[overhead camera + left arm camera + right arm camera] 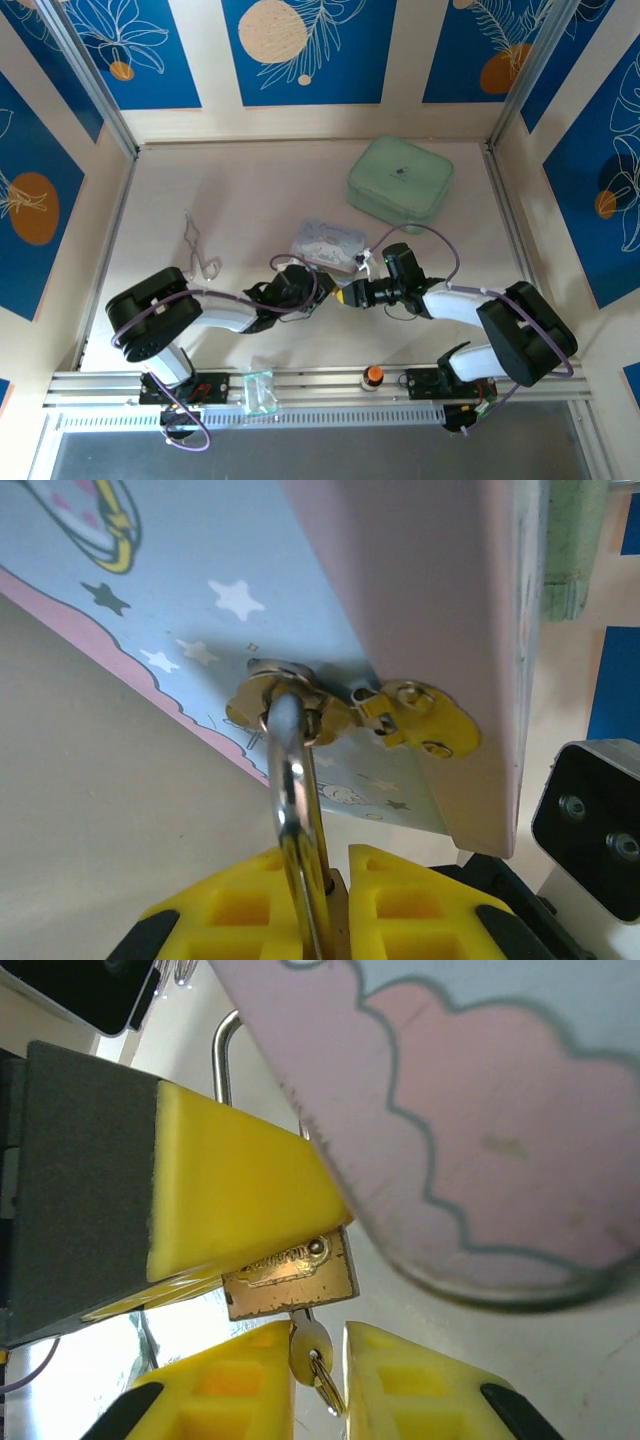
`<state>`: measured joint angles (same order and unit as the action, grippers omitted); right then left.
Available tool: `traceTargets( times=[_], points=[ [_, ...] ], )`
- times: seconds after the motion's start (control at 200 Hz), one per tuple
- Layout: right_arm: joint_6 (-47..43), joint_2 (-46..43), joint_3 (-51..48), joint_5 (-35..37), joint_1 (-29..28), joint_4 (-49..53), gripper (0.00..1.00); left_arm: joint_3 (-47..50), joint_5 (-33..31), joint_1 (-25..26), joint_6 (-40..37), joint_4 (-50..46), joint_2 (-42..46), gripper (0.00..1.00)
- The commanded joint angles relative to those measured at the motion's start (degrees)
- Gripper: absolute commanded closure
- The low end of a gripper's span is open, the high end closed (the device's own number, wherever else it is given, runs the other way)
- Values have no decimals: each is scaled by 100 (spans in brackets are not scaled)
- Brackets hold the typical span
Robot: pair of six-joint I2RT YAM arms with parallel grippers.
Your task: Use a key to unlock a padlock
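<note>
Your left claw (335, 875) is clamped on the padlock (290, 1280). In the right wrist view one yellow finger (230, 1180) lies flat against the brass body, and in the left wrist view the silver shackle (290, 780) rises from between the fingers. The shackle runs through the gold hasp (415, 715) on the edge of the blue cartoon box (328, 243), so the padlock hangs at the box's near side, close to the middle of the surface (250, 190).

The key (308, 1345) sits in the keyhole on the underside of the padlock body, with a small ring (325, 1388) hanging from its head. Your right claw (320, 1338) has its two yellow fingers close on either side of the key's head — whether they actually pinch it, you cannot tell from these views.

From above, the two claws meet tip to tip just at the near side of the box. A green case (400, 180) lies toward the far right corner, just behind the box and to its right. Silver tongs (200, 250) rest toward the left edge, and an orange knob (373, 375) stands on the rail at the near edge.
</note>
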<state>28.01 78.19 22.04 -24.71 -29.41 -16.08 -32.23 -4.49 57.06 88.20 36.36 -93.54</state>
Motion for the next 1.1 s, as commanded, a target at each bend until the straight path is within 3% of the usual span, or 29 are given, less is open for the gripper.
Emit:
traceTargets(
  times=[0.0, 0.4, 0.645, 0.815, 0.956, 1.096],
  points=[
    [181, 101, 19, 634, 274, 203, 80, 94, 206, 42, -96, 88, 135, 100],
    [258, 37, -27, 774, 357, 239, 76, 174, 177, 34, -29, 153, 120, 100],
    [326, -71, -67, 737, 348, 193, 65, 169, 210, 34, -121, 70, 32, 100],
    [337, -321, -137, 1232, 240, 277, 61, 97, 246, 34, -480, -455, -26, 100],
    [301, -484, 10, 1933, 93, 798, 61, -122, 381, -23, -1279, -1524, 47, 98],
    [345, -480, -8, 2182, 93, 770, 60, -232, 463, -100, -1911, -2251, 108, 94]
  ],
)
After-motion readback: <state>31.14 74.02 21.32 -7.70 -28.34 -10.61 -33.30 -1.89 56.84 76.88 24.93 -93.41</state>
